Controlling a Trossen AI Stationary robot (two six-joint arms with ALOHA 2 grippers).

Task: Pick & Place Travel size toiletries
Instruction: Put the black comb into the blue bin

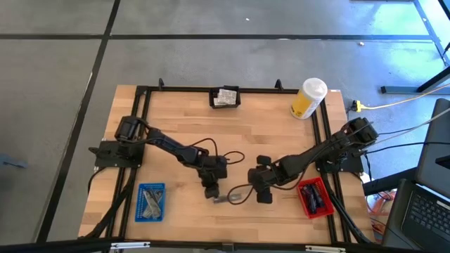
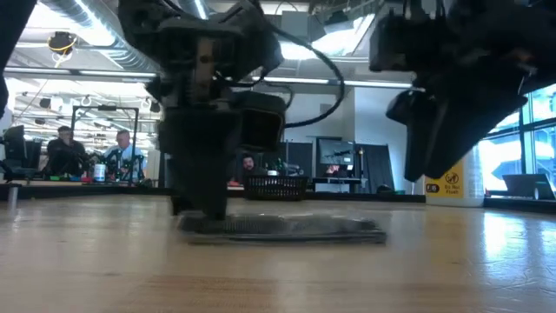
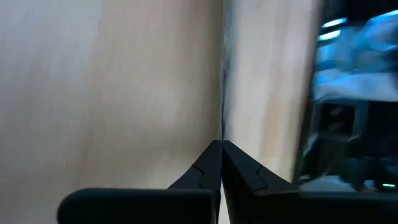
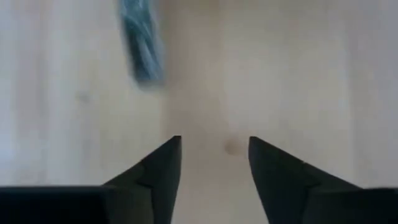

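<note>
— Where do we have the left end effector [image 1: 211,191]?

— Low over the near middle of the tabletop [image 1: 183,119], arm reaching in from the left edge and bent at the elbow, wrist pointing down. In the left wrist view we see its fingers [image 3: 205,171] pressed together on the edge of a slim flat grey stick [image 1: 223,200], which lies flat on the wood in the low view.

— And the right end effector [image 1: 263,195]?

— Just beside it, a little off the wood. We see that arm stretch in from the right edge, forearm slanting toward the centre. Its fingers [image 4: 161,168] stand apart with nothing between them; the stick's end shows a bit ahead of them.

— Where are the other toiletries?

— We count grey sticks in the blue tray [image 1: 150,202] at the near left, dark tubes in the red tray [image 1: 313,197] at the near right, and foil sachets in the black tray [image 1: 225,98] at the far edge. The yellow container [image 1: 308,99] stands upright at the far right.
</note>
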